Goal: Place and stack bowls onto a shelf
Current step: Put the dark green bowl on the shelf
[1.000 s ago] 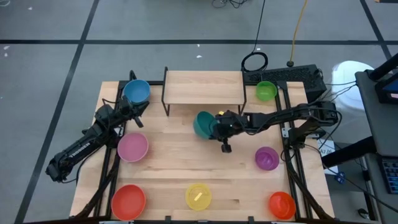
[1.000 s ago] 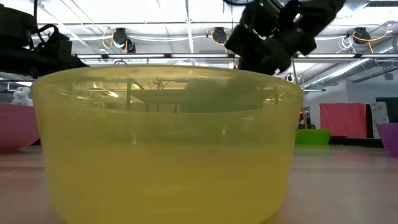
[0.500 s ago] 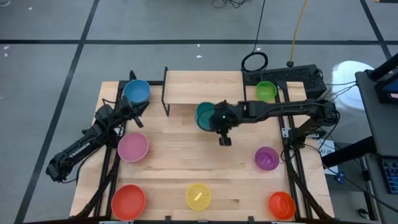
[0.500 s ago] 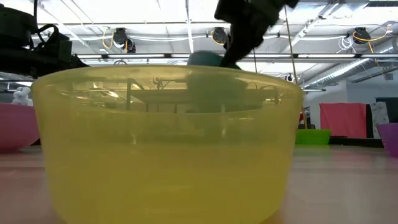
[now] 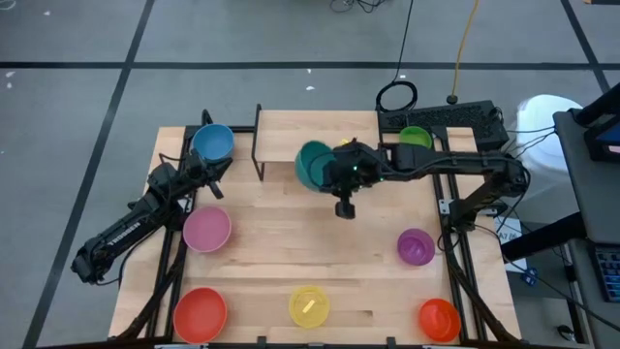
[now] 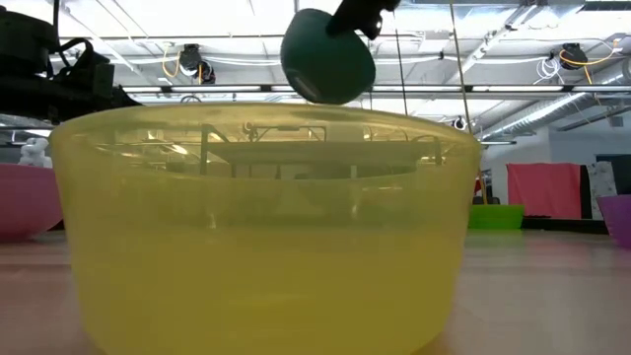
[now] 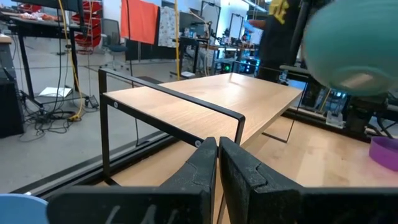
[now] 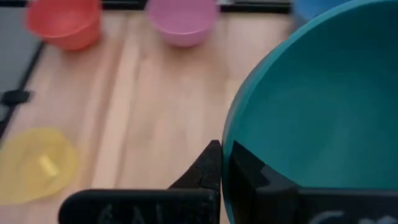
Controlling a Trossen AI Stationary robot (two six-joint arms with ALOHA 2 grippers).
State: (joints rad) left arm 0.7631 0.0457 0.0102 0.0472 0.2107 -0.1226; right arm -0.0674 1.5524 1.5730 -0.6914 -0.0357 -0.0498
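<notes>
The right claw [image 5: 334, 173] pinches the teal bowl [image 5: 312, 166] by its rim, tilted above the shelf's [image 5: 291, 136] near edge. Light, stiff, slick plastic; rim grips suit it. The left claw [image 7: 217, 163], nearly closed and empty, waits by the blue bowl [image 5: 212, 142].

Both arms are black, built of slim jointed segments. The left gripper [image 7: 217, 163] has two dark, matte, wedge-shaped fingers with a grainy surface.

a black cable loop [image 5: 396, 96] and a yellow cord [image 5: 466, 39] lie on the grey floor [image 5: 242, 48].
</notes>
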